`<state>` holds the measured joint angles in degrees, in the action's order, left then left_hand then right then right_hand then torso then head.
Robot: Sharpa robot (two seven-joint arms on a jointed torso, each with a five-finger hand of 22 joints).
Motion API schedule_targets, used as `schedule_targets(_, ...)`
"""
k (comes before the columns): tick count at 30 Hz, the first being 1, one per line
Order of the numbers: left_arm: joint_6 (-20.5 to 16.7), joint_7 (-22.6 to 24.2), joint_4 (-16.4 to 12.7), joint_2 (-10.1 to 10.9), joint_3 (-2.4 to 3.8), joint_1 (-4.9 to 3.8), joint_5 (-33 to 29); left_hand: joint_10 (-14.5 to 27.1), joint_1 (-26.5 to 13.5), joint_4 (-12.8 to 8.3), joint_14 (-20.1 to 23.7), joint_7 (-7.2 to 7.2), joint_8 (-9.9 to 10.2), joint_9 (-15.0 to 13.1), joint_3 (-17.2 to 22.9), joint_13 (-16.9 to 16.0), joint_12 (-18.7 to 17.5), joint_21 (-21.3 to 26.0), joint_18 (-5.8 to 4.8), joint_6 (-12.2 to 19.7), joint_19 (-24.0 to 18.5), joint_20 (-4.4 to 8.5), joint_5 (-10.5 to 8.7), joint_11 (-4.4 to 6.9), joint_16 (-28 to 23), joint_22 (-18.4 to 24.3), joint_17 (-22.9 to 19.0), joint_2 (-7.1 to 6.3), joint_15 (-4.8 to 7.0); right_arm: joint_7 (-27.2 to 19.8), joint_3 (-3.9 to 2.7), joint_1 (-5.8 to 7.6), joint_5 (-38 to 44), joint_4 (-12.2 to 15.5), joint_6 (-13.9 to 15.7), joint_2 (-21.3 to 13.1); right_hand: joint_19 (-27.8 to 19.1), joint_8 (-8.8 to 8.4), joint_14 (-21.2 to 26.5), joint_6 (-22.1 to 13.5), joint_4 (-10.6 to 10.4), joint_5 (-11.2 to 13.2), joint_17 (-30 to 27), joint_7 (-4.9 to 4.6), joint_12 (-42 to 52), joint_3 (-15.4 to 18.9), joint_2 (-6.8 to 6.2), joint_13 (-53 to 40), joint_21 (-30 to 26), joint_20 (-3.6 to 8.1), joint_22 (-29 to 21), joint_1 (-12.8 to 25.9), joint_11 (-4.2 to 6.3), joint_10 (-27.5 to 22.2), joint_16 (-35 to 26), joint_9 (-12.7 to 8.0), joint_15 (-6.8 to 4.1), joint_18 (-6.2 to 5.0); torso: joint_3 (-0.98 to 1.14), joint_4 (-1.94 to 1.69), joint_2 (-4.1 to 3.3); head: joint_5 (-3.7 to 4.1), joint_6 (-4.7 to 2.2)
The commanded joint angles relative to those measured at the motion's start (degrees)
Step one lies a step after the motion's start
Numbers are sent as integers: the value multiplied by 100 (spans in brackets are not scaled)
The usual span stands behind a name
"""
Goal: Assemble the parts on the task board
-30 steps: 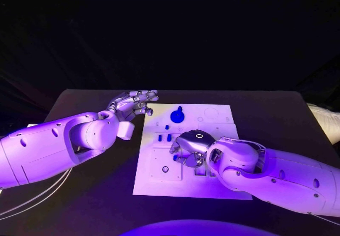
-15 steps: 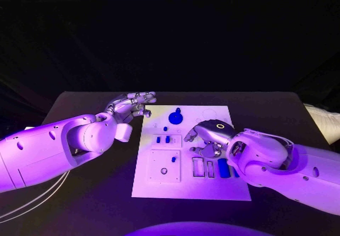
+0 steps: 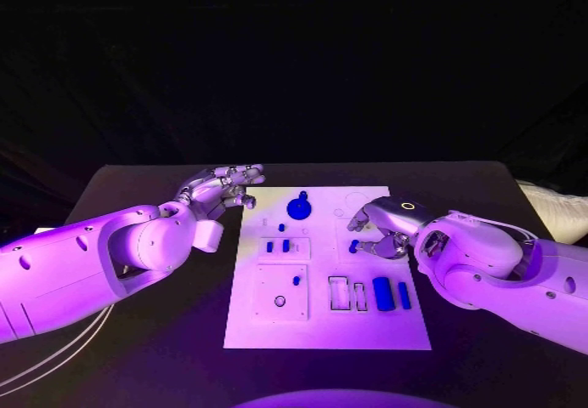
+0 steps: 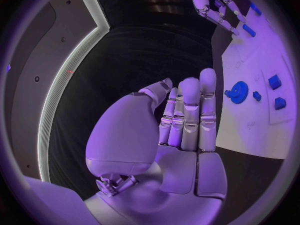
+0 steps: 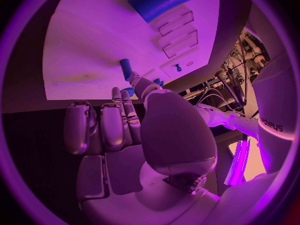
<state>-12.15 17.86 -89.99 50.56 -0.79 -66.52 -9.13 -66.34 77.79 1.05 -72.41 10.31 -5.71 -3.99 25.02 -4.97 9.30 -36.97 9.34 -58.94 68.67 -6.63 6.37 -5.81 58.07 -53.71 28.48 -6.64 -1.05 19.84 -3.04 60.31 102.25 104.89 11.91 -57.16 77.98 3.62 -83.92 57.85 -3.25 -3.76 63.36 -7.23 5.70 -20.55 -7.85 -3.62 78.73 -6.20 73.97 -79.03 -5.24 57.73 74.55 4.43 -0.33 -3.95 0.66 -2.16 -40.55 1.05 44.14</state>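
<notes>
Right robot hand (image 3: 377, 229) reaching for a small blue peg (image 3: 354, 246) mid-board; left robot hand (image 3: 224, 186) spread, empty — blue gear (image 3: 298, 205) beside it, upper centre.

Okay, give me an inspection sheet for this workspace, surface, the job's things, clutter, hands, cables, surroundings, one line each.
Surface: black table, carrying the white task board.
Job's things: blue round part at the board's far end; small blue pieces left of centre; long blue parts near the slots on the right.
Clutter: nothing seen.
Hands: left hand hovers off the board's left far corner, fingers straight, holding nothing; right hand over the board's right side, reaching for a small blue part.
Cables: white cables under the left arm.
Surroundings: dark backdrop behind the table.
</notes>
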Motion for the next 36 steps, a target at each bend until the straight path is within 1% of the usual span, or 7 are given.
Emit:
schedule_targets(1,121,15,-5,-5,2,-1,24,33,66,-7,41,6,-6,10,-37,0,27,15,87,29,-28,-4,-13,-8,-26,6,-6,1,13,150,-1,2,171,-39,-261,10,2,10,-137,25,-8,26,-6,56,12,46,-21,-7,-27,62,-5,-41,14,6,-15,-9,-49,-28,-1,-7,-5,7,-6)
schedule_targets(6,124,13,-4,-4,2,-1,24,33,66,-7,41,6,-6,10,-37,0,27,15,87,29,-28,-4,-13,-8,-26,6,-6,1,13,119,2,-8,173,-76,-361,57,12,19,-145,89,-47,19,-10,75,93,68,22,-11,-30,70,-2,-76,34,173,-21,-13,-51,-25,2,-8,-10,6,-3)
schedule_targets(10,124,11,-3,-2,2,-1,24,33,66,-7,41,6,-6,10,-37,0,27,15,87,29,-28,-4,-13,-8,-26,6,-6,1,13,74,5,-21,160,-104,-453,112,22,44,-151,204,-83,16,-11,55,168,48,62,-9,-30,85,4,-103,77,365,-22,-3,-69,-23,-3,-8,-4,7,5)
schedule_targets(13,124,10,-2,0,1,-1,24,33,66,-7,41,6,-6,10,-37,0,27,15,87,29,-28,-4,-13,-8,-26,6,-6,1,13,42,8,-30,153,-127,-531,151,25,88,-156,363,-114,12,-6,77,214,12,87,-7,-34,118,4,-123,124,538,-21,19,-117,-25,-2,-10,-5,5,14)
schedule_targets(23,125,6,-3,5,1,-1,25,33,66,-7,41,6,-6,10,-37,0,27,15,87,29,-28,-4,-13,-8,-26,6,-6,1,13,-16,14,-59,132,-199,-616,253,57,138,-167,616,-149,-7,13,98,235,-101,171,-8,-15,123,38,-194,176,838,-9,58,-97,-13,0,-7,-6,-4,35)
schedule_targets(31,128,4,-1,5,1,-1,25,33,66,-7,41,6,-6,10,-37,0,27,15,87,29,-28,-4,-13,-8,-26,6,-6,1,13,3,16,-67,162,-264,-543,299,111,196,-181,821,-94,59,62,101,248,-251,293,-20,36,113,109,-333,204,1092,27,113,-86,4,2,-3,-2,2,40)
schedule_targets(36,135,0,0,3,1,-1,25,33,66,-7,41,6,-6,10,-37,0,27,15,87,29,-28,-4,-13,-8,-26,6,-6,1,13,8,16,-69,226,-276,-312,314,146,222,-188,908,-13,76,94,84,240,-375,377,-28,73,121,159,-445,219,1223,51,150,-98,15,-2,-6,-1,6,42)
